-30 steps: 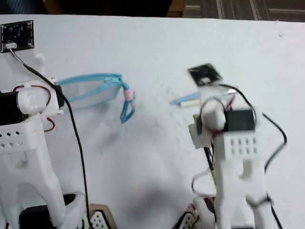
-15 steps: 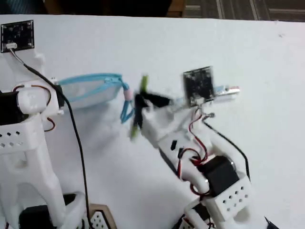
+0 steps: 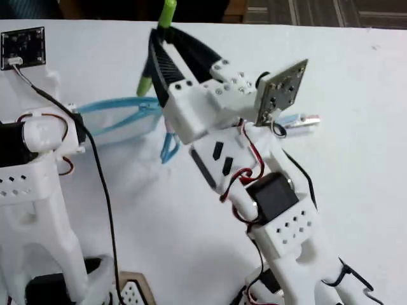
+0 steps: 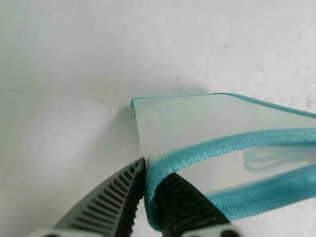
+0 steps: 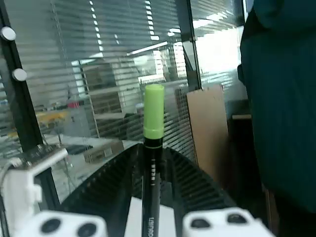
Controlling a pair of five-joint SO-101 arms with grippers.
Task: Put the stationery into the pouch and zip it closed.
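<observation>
R gripper (image 3: 162, 44) clamps green pen (image 5: 153, 118), mid-pen hidden | L gripper (image 4: 150, 173) pinches pouch (image 4: 197, 123) edge, pouch end behind L arm (image 3: 38, 178)

R arm swung left across high view, then lifted. Right gripper (image 3: 160, 37) w/ green marker (image 3: 145, 82) was low beside pouch (image 3: 121, 121) zip end 0.5 s ago, now at upper centre, marker pointing up.

Some office or lab, from where I stand: slatted blinds (image 5: 98, 49) behind glass walls (image 5: 217, 49), long ceiling lights (image 5: 148, 48), a wooden board (image 5: 210, 133) leaning nearby, and a plain white counter (image 3: 356, 70).
</observation>
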